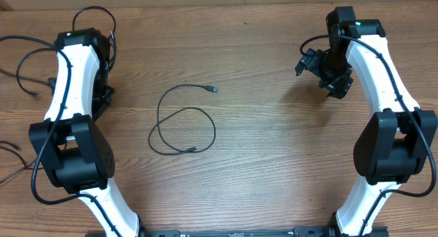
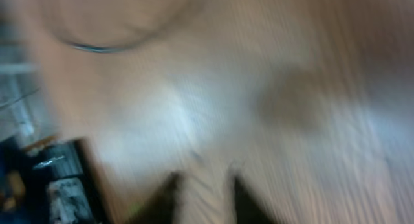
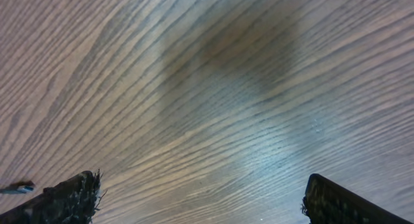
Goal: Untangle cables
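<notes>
Gaping wide, the right gripper (image 3: 204,208) shows one dark fingertip (image 3: 68,198) at the lower left of its wrist view and the other at the lower right. Only bare wood grain lies between them, and it grips nothing. From above it hangs in the upper right of the frame, well apart from any cord, on the white right arm (image 1: 383,79) that runs down the right side. The left gripper (image 2: 206,201) is badly blurred in its own view, yet its two dark tips look parted over the bare table (image 1: 274,161), released and empty. A dark arc of cord curves across the upper left of that view. From above this gripper is tucked under the left arm (image 1: 68,79) about halfway down the left side. One looped cable (image 1: 160,108) lies loose on the table, left of centre, its silver-tipped plug (image 1: 214,90) pointing right above the loop. More thin black cords (image 1: 18,71) trail at the left edge, just beside the left arm.
</notes>
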You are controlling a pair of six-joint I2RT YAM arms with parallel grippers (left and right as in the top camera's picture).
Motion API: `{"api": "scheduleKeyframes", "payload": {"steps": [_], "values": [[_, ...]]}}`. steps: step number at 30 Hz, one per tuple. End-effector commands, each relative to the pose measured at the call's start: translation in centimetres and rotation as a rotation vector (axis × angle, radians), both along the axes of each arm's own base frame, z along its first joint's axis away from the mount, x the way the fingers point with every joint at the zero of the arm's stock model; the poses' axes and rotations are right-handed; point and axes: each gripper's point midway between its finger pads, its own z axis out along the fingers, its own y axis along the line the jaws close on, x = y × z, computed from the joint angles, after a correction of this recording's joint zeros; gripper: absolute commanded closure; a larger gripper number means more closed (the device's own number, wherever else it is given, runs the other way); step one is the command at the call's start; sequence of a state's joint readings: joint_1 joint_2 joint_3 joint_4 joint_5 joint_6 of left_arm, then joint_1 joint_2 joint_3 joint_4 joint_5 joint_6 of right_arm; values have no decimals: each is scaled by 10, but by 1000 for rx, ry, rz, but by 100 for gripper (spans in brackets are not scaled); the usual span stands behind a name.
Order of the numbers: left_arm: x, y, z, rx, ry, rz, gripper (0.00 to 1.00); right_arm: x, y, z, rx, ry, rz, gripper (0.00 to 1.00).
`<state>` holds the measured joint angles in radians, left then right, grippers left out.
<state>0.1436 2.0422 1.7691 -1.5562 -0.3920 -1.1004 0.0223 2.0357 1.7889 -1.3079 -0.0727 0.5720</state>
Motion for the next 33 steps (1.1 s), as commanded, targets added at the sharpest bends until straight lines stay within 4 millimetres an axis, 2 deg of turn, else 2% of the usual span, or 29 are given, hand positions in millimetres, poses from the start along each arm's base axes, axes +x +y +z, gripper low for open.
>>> {"api": "scheduleKeyframes", "payload": {"steps": [1, 3, 5, 7, 11, 16, 21, 23, 26, 29, 31, 33], "values": [[36, -62, -9, -352, -53, -445, 50, 1, 0, 5, -11, -22, 9, 0], [49, -80, -11, -403, -74, -610, 34, 3, 0, 5, -10, -27, 9, 0], [53, -91, -12, -402, -50, -750, 32, 4, 0, 5, -11, -32, 9, 0], [53, -98, -15, -386, -23, -810, 29, 4, 0, 5, -11, -33, 9, 0], [45, -114, -34, -417, 3, -842, 32, 6, 0, 5, -10, -41, 9, 0], [22, -143, -83, -529, 41, -946, 33, 6, 0, 5, -11, -42, 9, 0], [5, -158, -112, -532, 73, -994, 35, 11, 1, 6, -10, -60, 9, 0], [3, -162, -122, -512, 71, -1017, 41, 12, 1, 6, -10, -64, 9, 0], [4, -163, -136, -491, 46, -1035, 64, 11, 1, 6, -10, -62, 9, 0], [4, -160, -146, -479, 22, -1033, 74, 10, 1, 6, -10, -58, 9, 0], [3, -154, -152, -467, 17, -1024, 94, 10, 1, 6, -10, -58, 9, 0], [1, -144, -155, -437, 30, -1011, 96, 10, 1, 6, -10, -58, 9, 0]]}}
